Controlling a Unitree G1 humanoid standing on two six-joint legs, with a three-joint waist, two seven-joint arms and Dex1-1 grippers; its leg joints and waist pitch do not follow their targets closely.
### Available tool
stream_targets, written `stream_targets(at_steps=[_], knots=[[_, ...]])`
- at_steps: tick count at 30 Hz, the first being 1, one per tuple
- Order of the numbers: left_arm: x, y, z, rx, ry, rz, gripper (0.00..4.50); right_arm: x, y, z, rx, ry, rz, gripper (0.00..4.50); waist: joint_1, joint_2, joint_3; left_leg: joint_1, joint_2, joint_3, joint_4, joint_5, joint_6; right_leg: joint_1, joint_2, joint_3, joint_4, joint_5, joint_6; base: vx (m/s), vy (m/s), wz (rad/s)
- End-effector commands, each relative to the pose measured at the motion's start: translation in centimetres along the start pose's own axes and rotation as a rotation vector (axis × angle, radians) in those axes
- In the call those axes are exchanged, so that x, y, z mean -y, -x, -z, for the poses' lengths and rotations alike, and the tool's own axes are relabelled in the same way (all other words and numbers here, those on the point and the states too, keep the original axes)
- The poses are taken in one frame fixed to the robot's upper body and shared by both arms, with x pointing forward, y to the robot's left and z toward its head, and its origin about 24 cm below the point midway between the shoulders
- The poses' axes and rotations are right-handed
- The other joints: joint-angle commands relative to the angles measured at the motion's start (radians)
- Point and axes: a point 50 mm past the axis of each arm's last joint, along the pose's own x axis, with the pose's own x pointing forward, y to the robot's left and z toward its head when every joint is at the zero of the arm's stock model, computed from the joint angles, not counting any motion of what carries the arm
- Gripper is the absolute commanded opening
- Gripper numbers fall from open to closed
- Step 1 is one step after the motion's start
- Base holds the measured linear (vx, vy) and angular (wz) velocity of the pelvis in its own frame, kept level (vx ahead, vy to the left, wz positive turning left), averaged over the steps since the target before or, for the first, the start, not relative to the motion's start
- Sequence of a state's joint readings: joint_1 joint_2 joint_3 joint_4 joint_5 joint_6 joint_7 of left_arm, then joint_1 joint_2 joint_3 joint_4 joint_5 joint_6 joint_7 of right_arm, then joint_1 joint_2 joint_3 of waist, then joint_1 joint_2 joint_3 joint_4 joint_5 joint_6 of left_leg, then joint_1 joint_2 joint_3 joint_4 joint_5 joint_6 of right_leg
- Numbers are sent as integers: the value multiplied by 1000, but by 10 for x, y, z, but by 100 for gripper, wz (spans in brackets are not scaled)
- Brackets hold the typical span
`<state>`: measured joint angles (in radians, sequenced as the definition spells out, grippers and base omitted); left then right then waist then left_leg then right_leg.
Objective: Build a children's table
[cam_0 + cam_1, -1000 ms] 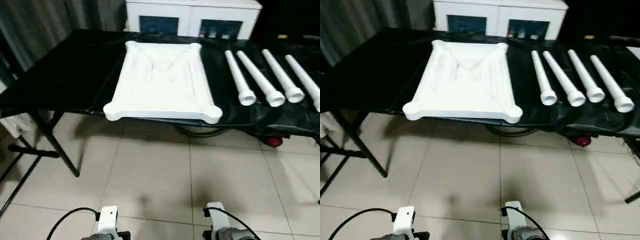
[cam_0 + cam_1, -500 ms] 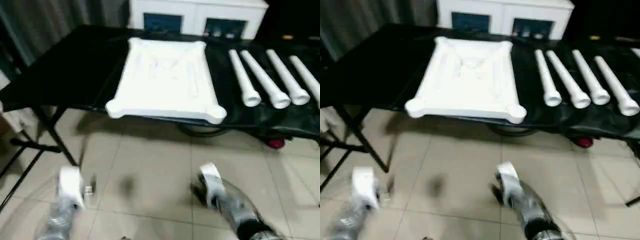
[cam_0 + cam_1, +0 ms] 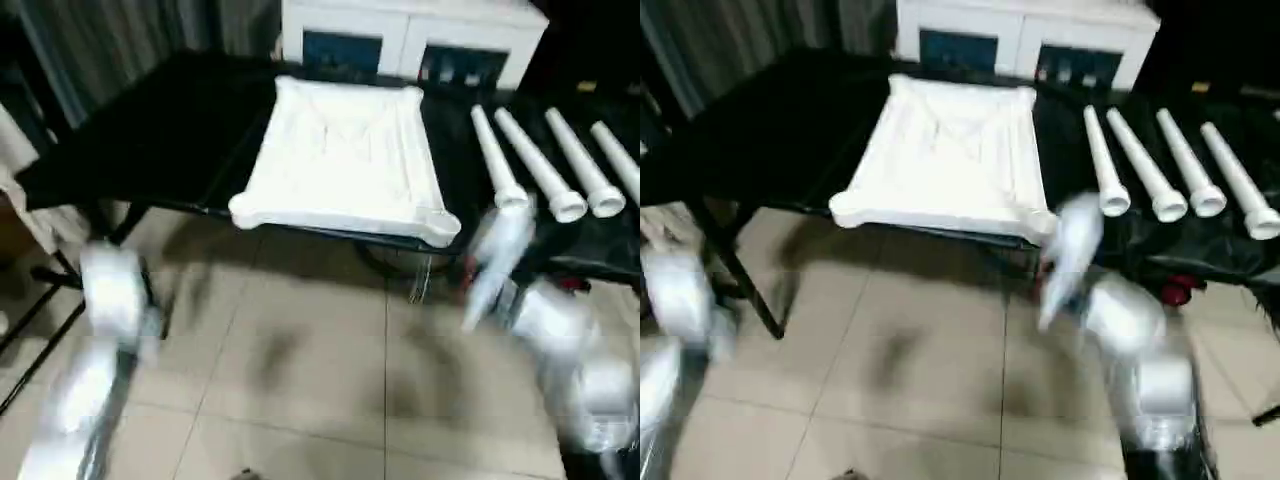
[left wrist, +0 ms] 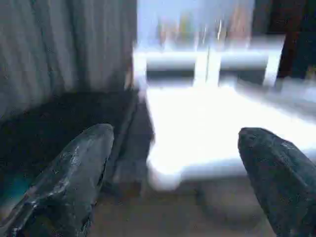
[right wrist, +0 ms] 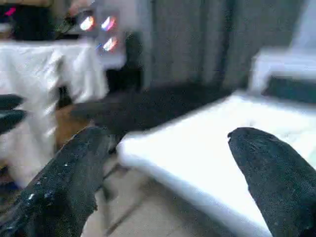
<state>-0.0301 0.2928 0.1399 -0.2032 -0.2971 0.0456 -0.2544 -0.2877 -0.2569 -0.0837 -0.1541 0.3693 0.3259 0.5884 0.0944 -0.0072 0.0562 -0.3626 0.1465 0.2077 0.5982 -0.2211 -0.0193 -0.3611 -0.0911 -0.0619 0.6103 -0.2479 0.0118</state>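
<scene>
Both arms have been lifted, and the left gripper and right gripper are spread wide, empty, before the table top.

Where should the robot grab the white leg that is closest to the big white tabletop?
Probably around the middle of the nearest leg. It lies flat on the black table, flared end toward the robot, thin end away. Come down from above with the claw across the tube. There is a gap to the tabletop and to the next leg for fingers.
</scene>
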Motion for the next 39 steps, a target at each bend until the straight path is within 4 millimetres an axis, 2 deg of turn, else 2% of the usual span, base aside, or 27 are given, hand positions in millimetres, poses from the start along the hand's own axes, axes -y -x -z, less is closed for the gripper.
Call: stream_targets(at_steps=[1, 3, 4, 7, 11, 13, 16, 17, 18, 19, 20, 22, 23, 25, 27, 28, 29, 30, 31, 32, 33, 34, 35, 36, 37, 38, 39], knots=[[3, -5, 5, -43, 26, -48, 450, 14, 3, 7, -63, 21, 148, 447, -10, 13, -30, 22, 95, -62, -116, -374, -129, -7, -80, 65, -94, -337, -93, 0, 0, 0], [13, -23, 4, -67, -34, -90, 450, 24, -7, 6, -89, 121, 299, 447, -20, 16, -44, 18, 94, -61, -111, -294, -143, -1, -71, 61, -80, -207, -89, 0, 0, 0], [16, -25, 3, -74, -36, -90, 450, 25, -8, 6, -101, 135, 331, 447, -21, 11, -48, 16, 90, -61, -108, -268, -137, 3, -69, 59, -75, -174, -95, 0, 0, 0], [27, -30, 4, -86, -12, -68, 450, 27, -9, 14, -175, 186, 448, 447, -19, 16, -59, 8, 83, -54, -90, -125, -104, 12, -64, 58, -59, 18, -133, 17, -5, -2], [38, -29, 21, -186, 18, -58, 450, 15, -12, 33, -251, 162, 390, 447, -21, 18, -80, -7, 70, -53, -55, 101, 8, 29, -59, 56, -25, 401, -193, 44, -13, -4], [42, -25, 33, -257, -4, -57, 450, 10, -13, 38, -253, 192, 381, 447, -22, 18, -79, -7, 72, -50, -51, 119, 44, 25, -56, 54, -24, 435, -216, 0, 0, 0], [47, -20, 43, -302, 2, -110, 450, 9, -9, 53, -305, 132, 444, 447, -25, 20, -74, -6, 83, -49, -56, 58, 65, 26, -62, 57, -31, 348, -241, 0, 0, 0], [48, -20, 42, -301, 16, -123, 450, 9, -8, 55, -304, 89, 471, 447, -15, 23, -73, 46, 93, -7, -47, -59, -53, -12, -21, 82, -50, 202, -220, -9, -5, -18], [49, -21, 41, -296, 12, -117, 450, 9, -7, 55, -300, 72, 477, 447, -20, 17, -67, 36, 86, -6, -57, -113, -94, 0, -7, 84, -48, 135, -210, -9, -5, -18], [49, -21, 41, -296, 12, -117, 450, 9, -7, 55, -300, 72, 477, 447, -16, 29, -56, 75, 91, 8, -66, -275, -179, -24, 24, 87, -67, -59, -163, -22, 6, -42], [51, -24, 38, -291, -23, -101, 450, 9, -7, 55, -297, 64, 481, 447, -18, 29, -43, 133, 93, 16, -69, -439, -201, -59, 43, 80, -86, -229, -132, -29, 8, -45], [52, -26, 36, -290, -56, -87, 450, 9, -5, 55, -307, 86, 481, 447, -33, 19, -17, 181, 93, 15, -75, -608, -169, -86, 53, 62, -105, -419, -114, -18, 3, -49], [51, -26, 36, -293, -69, -86, 450, 10, -5, 56, -306, 85, 485, 447, -41, 16, -13, 190, 92, 6, -85, -649, -143, -71, 45, 55, -108, -473, -108, 23, 9, -80], [49, -26, 36, -293, -80, -99, 450, 10, -5, 56, -300, 57, 495, 447, -55, 19, -19, 163, 91, -9, -105, -609, -107, -23, 16, 55, -96, -439, -112, 35, 19, -90], [48, -25, 35, -294, -77, -106, 450, 13, -4, 56, -302, 47, 511, 447, -61, 18, -24, 152, 78, -4, -107, -552, -103, -5, 8, 64, -91, -392, -142, 75, 34, -100], [48, -25, 35, -292, -72, -106, 450, 14, -4, 56, -304, 42, 516, 447, -59, 4, -40, 114, 42, 5, -91, -428, -102, 50, 3, 97, -90, -355, -176, 98, 21, -92], [48, -24, 34, -291, -71, -110, 450, 18, -3, 57, -327, 65, 525, 447, -41, -7, -51, 80, -11, 7, -46, -313, -94, 109, -2, 164, -103, -374, -231, 133, -6, -80], [48, -24, 34, -289, -74, -112, 450, 19, -3, 58, -332, 68, 527, 447, -29, -13, -57, 55, -26, -12, -3, -259, -82, 149, -27, 216, -112, -378, -277, 133, -6, -80], [47, -23, 33, -289, -73, -115, 450, 19, -3, 58, -331, 64, 528, 447, -11, -20, -60, -4, -20, -59, 52, -188, -42, 198, -89, 255, -120, -356, -333, 148, 2, -59], [47, -22, 33, -292, -72, -118, 450, 20, -3, 57, -328, 59, 528, 447, 0, -5, -58, -77, 4, -135, 123, -69, -11, 197, -128, 255, -116, -183, -451, 138, 36, -36], [47, -22, 33, -292, -72, -118, 450, 20, -3, 57, -328, 59, 528, 447, -12, 12, -59, -83, 23, -152, 113, -31, -15, 175, -120, 230, -109, -114, -463, 138, 36, -36], [47, -22, 33, -291, -71, -123, 450, 20, -4, 56, -330, 61, 517, 447, -32, 37, -58, -56, 29, -147, 18, 57, -15, 118, -22, 129, -91, -107, -390, 122, 34, -10], [46, -21, 32, -290, -70, -127, 450, 19, -5, 56, -332, 64, 510, 447, -41, 53, -57, -22, 27, -131, -34, 75, 1, 94, 22, 82, -96, -163, -328, 131, 74, -12], [45, -20, 32, -293, -76, -134, 450, 17, -8, 53, -313, 47, 479, 447, -75, 97, -48, 41, 103, -202, -98, -161, 41, 26, 74, 21, -6, -228, -194, 131, 74, -12], [45, -20, 32, -294, -79, -136, 450, 15, -10, 51, -305, 40, 467, 447, -94, 80, -58, 107, 170, -259, -119, -364, 112, -20, 43, 18, 78, -191, -121, 164, 92, -4], [44, -19, 30, -290, -85, -141, 450, 12, -12, 49, -309, 80, 420, 447, -95, 74, -56, 121, 162, -257, -115, -403, 199, -41, 29, 14, 100, -120, -57, 154, 44, 12], [43, -19, 29, -288, -88, -144, 450, 10, -14, 48, -308, 100, 400, 447, -90, 75, -50, 120, 148, -249, -111, -380, 241, -48, 26, 11, 100, -97, -35, 154, 44, 12]])
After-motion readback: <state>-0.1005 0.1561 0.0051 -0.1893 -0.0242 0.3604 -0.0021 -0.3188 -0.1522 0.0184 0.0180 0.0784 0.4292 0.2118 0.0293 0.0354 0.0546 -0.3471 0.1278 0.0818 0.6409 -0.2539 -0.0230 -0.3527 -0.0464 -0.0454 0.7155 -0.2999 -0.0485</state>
